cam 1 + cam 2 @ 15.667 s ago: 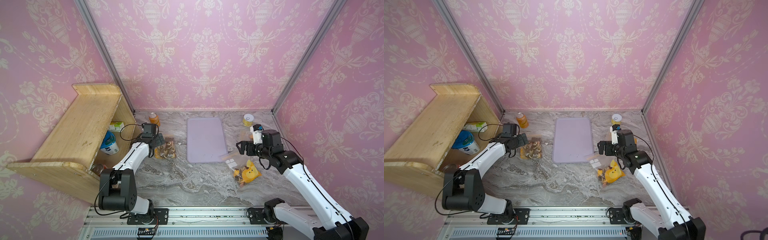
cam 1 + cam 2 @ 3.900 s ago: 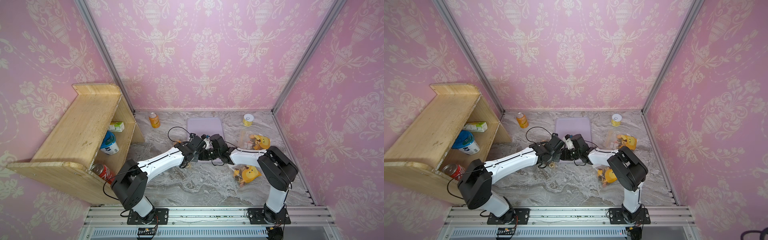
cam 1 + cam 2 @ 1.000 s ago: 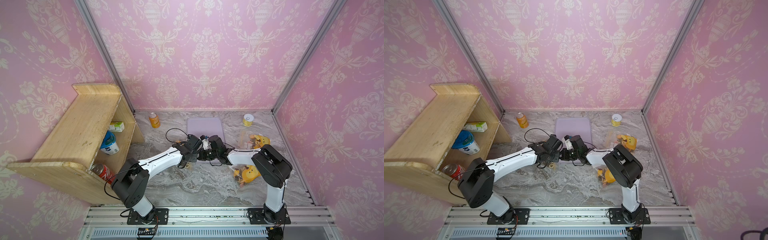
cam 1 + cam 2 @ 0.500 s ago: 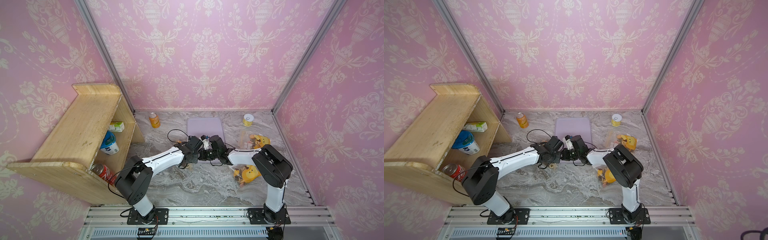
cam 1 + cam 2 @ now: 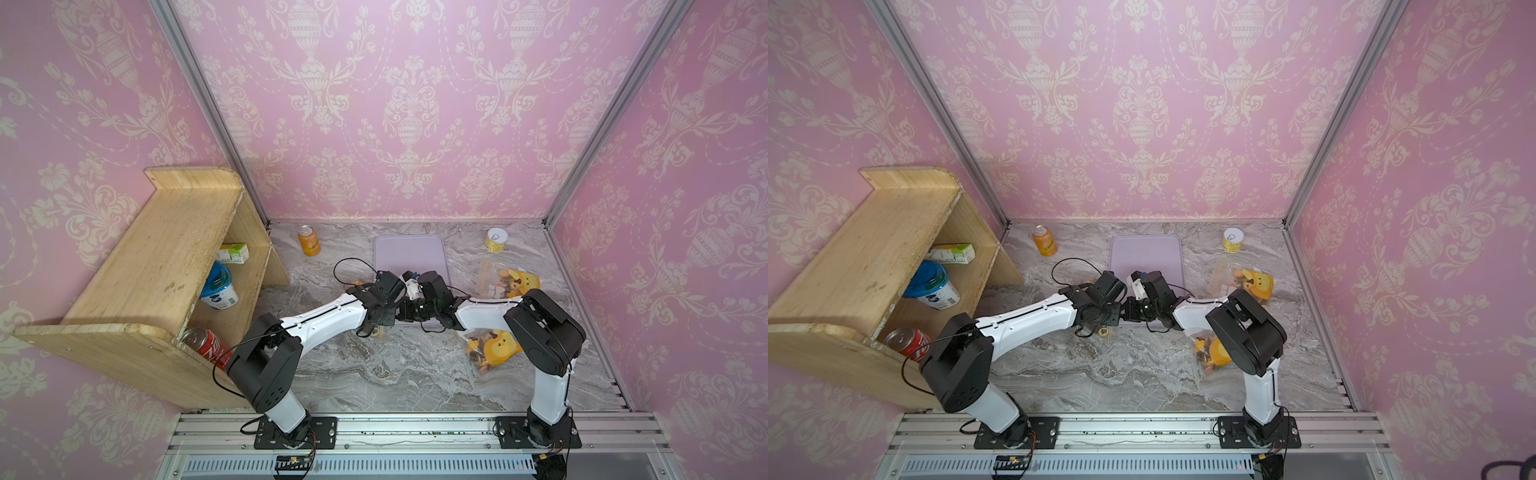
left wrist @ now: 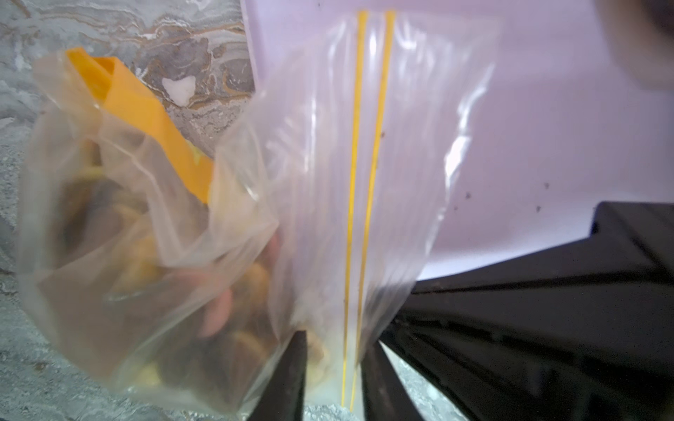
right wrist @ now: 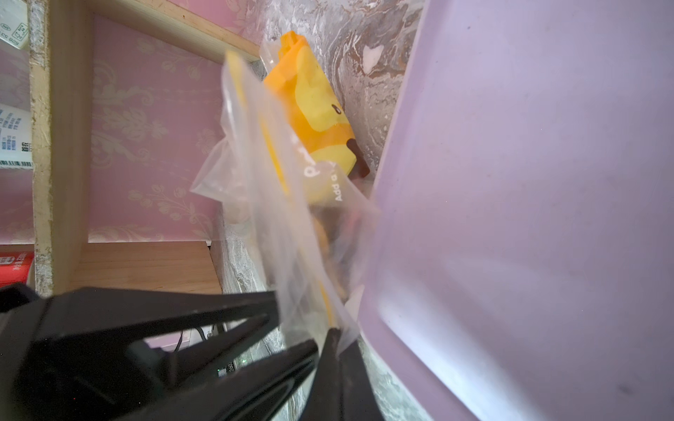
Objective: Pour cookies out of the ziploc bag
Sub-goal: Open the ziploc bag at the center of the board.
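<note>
The marbled bench (image 5: 374, 374) fills the floor of the pink-walled cell. A wooden shelf (image 5: 166, 249) stands along its left side. Two white-and-black arms reach in from the near rail and meet at the near left corner of the lilac tray (image 5: 409, 253).

Between them hangs the ziploc bag (image 6: 328, 182). Its yellow-striped mouth lies over the tray, and its filled part is over the bench just beside the tray's edge. A yellow cartoon face (image 7: 317, 109) is printed on the bag's film.

The right end effector (image 7: 326, 339) has its fingers pinched together on the bag's edge. The left end effector (image 6: 333, 342) stands with its fingers a little apart and the zip strip running between them. Whether they press the film cannot be told.

The cookies (image 6: 219, 313), brown, tan and pink, are blurred and all still inside the bag, heaped in its lower part. A few show under the left wrist in a top view (image 5: 378, 331).

An orange can (image 5: 308, 240) and a yellow can (image 5: 496, 240) stand near the back wall, well apart, on either side of the tray.
</note>
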Robot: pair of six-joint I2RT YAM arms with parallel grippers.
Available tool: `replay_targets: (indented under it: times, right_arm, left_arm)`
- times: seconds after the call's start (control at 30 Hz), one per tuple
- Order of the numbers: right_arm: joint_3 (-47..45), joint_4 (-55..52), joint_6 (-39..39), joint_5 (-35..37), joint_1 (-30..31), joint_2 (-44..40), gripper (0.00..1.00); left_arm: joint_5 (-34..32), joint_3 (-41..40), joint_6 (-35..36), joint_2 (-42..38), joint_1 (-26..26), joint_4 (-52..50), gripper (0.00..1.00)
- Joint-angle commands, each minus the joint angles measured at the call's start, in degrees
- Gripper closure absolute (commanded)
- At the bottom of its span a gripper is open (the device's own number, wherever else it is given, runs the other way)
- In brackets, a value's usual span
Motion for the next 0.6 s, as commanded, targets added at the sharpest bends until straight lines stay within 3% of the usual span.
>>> replay_targets:
  times: [0.0, 0.23, 0.57]
  right_arm:
    - [-0.46, -0.74, 0.33, 0.71, -0.26, -2.05, 1.0]
    - [-0.84, -0.38, 0.29, 0.44, -0.28, -2.43, 1.0]
    - [-1.25, 0.0, 0.38, 0.14, -0.32, -2.42, 1.0]
  left_arm:
    - [-0.71, -0.37, -0.26, -2.2, 0.58, -0.79, 0.64]
    - [1.7, -0.3, -0.75, 0.2, 0.56, 0.43, 0.68]
    - [3.55, -0.74, -1.36, 0.48, 0.53, 2.71, 0.66]
